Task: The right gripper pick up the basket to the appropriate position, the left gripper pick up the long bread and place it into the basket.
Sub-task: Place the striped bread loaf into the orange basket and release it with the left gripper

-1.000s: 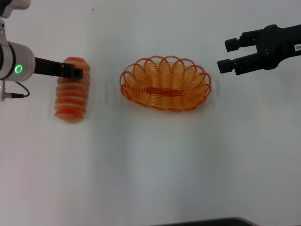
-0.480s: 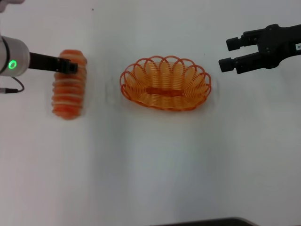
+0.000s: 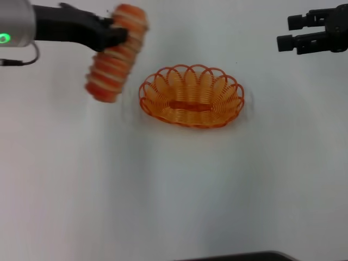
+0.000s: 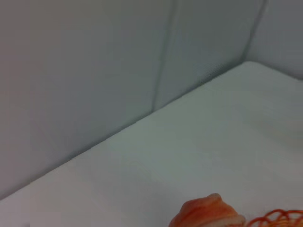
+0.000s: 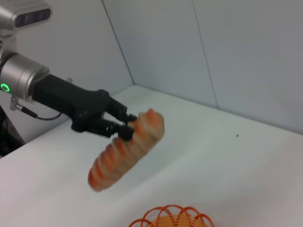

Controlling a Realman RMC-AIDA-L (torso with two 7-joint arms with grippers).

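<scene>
Jaws of the left gripper (image 3: 120,33) pinch the one long bread (image 3: 116,53) near its upper end, and the loaf hangs tilted above the white table (image 3: 174,185), to the left of the single basket (image 3: 191,96) and apart from it. Far on the right, the right gripper (image 3: 286,32) hovers with its two fingers spread, holding nothing. From the left wrist, only the rounded end of the bread (image 4: 206,213) and a bit of basket rim (image 4: 277,218) appear. From the right wrist, the left gripper (image 5: 127,126) and the whole bread (image 5: 127,148) show in the air, the basket rim (image 5: 173,216) below them.
</scene>
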